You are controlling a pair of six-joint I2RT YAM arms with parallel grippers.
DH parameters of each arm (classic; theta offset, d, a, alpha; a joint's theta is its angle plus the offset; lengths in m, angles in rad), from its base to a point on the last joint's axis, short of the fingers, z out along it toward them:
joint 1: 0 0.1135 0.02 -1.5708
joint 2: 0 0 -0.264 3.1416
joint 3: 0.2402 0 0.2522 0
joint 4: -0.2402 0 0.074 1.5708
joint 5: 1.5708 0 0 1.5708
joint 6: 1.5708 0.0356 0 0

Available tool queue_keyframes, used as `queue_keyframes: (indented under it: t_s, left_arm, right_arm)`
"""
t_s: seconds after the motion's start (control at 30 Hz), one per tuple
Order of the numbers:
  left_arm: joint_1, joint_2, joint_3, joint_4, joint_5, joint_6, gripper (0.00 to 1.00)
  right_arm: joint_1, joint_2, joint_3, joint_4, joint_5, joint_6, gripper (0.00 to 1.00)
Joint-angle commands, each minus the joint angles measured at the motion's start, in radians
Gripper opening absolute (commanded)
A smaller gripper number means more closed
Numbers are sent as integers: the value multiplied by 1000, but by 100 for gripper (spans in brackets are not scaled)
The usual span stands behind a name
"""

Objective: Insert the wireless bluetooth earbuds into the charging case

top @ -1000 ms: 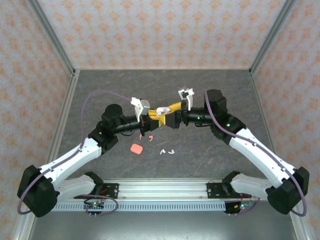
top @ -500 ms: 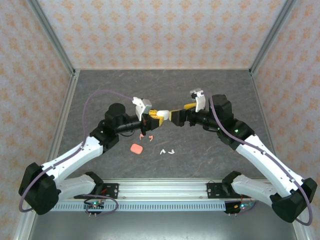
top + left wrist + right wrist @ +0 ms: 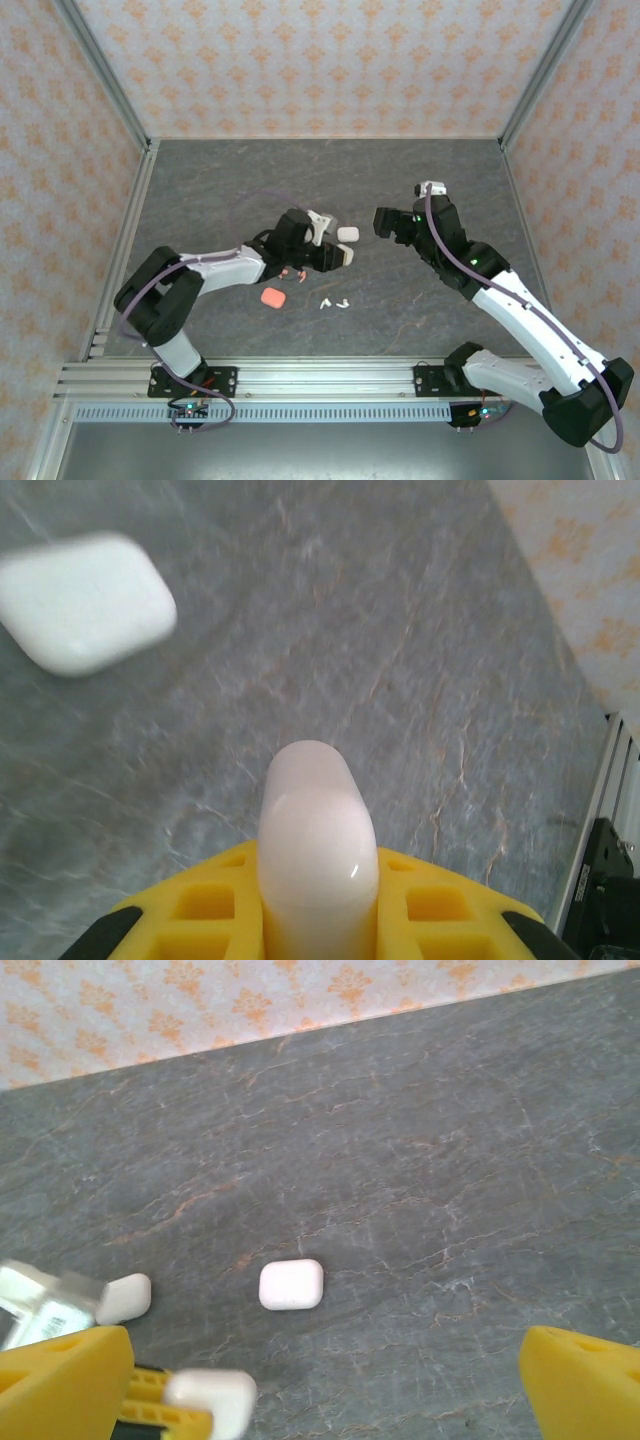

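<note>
Top view: left claw (image 3: 337,256) clenched on held case (image 3: 346,257), white, mid table. Loose case (image 3: 348,233), also white, just beside it on the far-edge side. Right claw (image 3: 381,222) released, jaws wide, nothing in them, near loose case on its right-edge side. White earbuds (image 3: 342,302): pair side by side betw left claw and near edge. Coral earbuds (image 3: 299,273) just beside left wrist, coral case (image 3: 272,297) near them twd left edge. Bud long axis too small to tell. Key relation: buds lie near-edge side of both claws. Left arm is closer but busy w/ case. Right claw is free, so imo the pick means swinging it twd near edge + left.

Left wrist: yellow fingers (image 3: 210,910) pinch held case (image 3: 318,850) end-on. Loose case (image 3: 85,600) top left, apart, blurred.

Right wrist: fingers (image 3: 585,1380) spread wide, empty betw them. Loose case (image 3: 291,1285) flat on table (image 3: 450,1160) ahead.
</note>
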Motion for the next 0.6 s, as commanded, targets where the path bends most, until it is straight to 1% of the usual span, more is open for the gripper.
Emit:
queue_keyframes:
  t_s: [0.0, 0.17, 0.27, 0.37, 0.5, 0.57]
  left_arm:
    - [-16, 44, 42, 34, -39, -128, 0]
    - [-17, 118, 48, 93, -52, -207, 1]
    - [-20, 143, 54, 98, -59, -214, 9]
    - [-19, 162, 55, 91, -63, -218, 24]
    - [-19, 144, 58, 34, -107, -191, 52]
    - [-17, 124, 67, -19, -138, -164, 63]
  right_arm:
    - [-4, -7, -8, -27, 57, 16, 99]
    - [-5, 4, -3, -33, 48, 16, 99]
    - [-5, 4, -6, -31, 46, 18, 99]
    - [-4, 3, -6, -35, 43, 15, 99]
    - [-5, 4, -5, -42, 32, -3, 99]
    - [-6, 15, 6, -55, 14, -24, 99]
